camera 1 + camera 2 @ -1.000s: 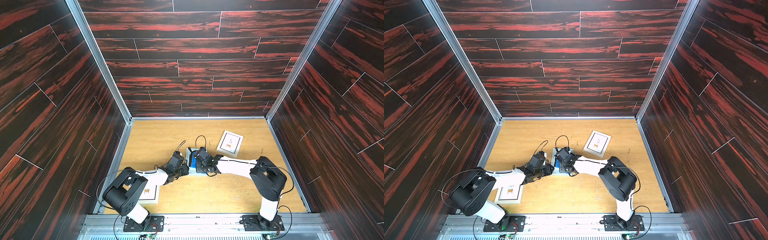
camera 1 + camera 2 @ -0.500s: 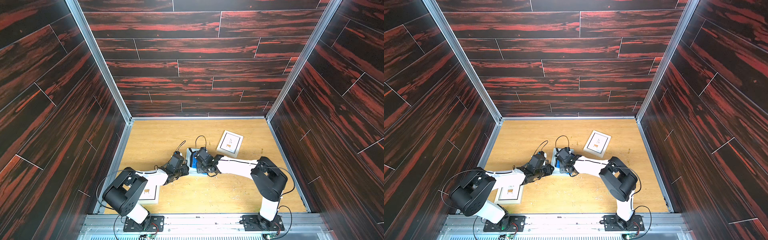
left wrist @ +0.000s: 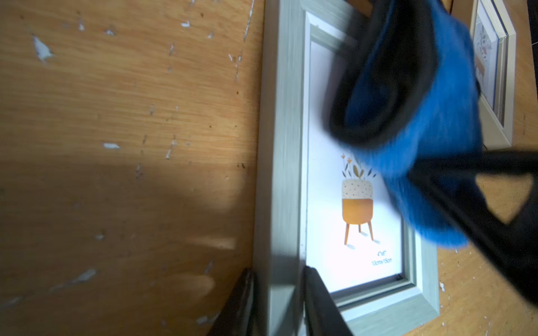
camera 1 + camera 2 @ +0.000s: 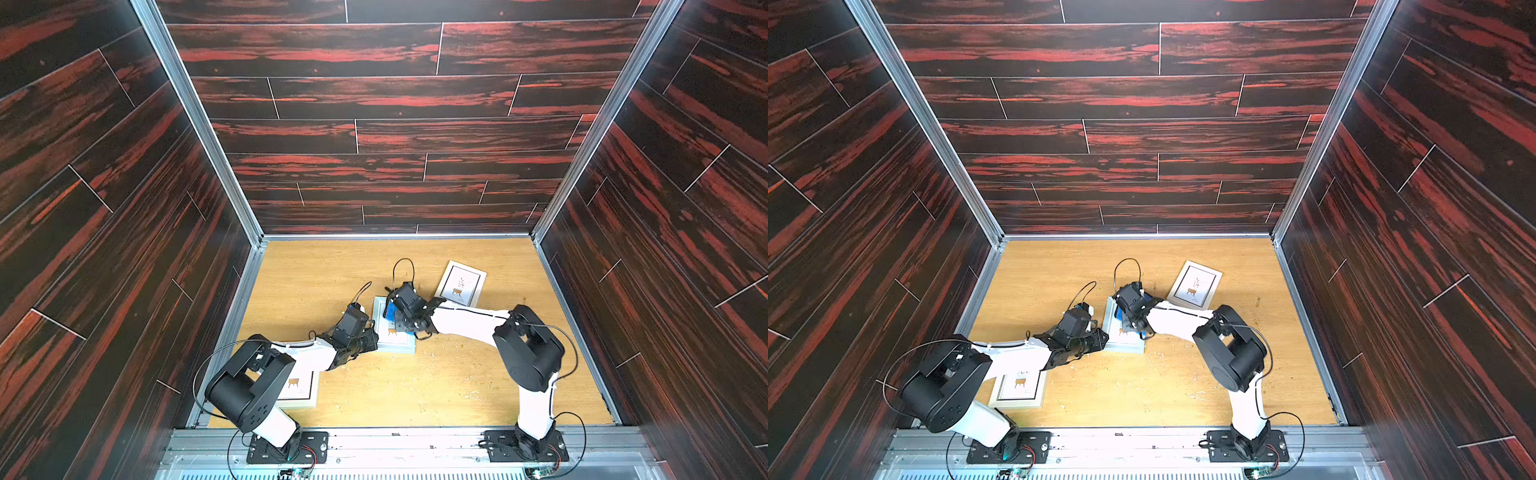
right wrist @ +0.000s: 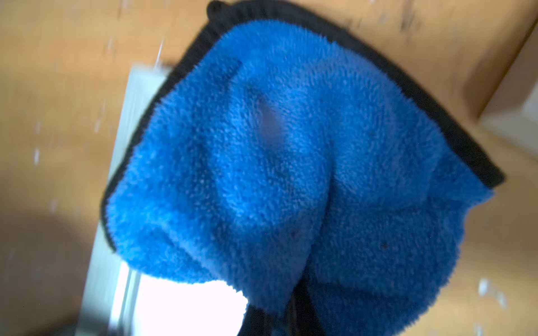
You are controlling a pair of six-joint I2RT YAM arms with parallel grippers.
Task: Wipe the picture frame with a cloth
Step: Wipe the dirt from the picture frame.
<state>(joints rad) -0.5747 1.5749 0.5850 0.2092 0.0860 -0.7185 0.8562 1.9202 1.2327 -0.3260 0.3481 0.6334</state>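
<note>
Bare table (image 4: 324,274) lies open from 10 to 12 and at 6 o'clock of the centre frame (image 4: 395,344). A second frame (image 4: 461,284) blocks 2 o'clock, and a third frame (image 4: 301,390) blocks 8.

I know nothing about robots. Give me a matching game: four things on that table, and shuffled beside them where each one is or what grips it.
1 blue cloth
2 grey-green frame
3 white frame
4 cream frame

A partly hidden under the left arm
B bunched in the right gripper's jaws
C lying untouched, farthest back
D side rail between the left gripper's jaws

Pairs: 1-B, 2-D, 3-C, 4-A
</note>
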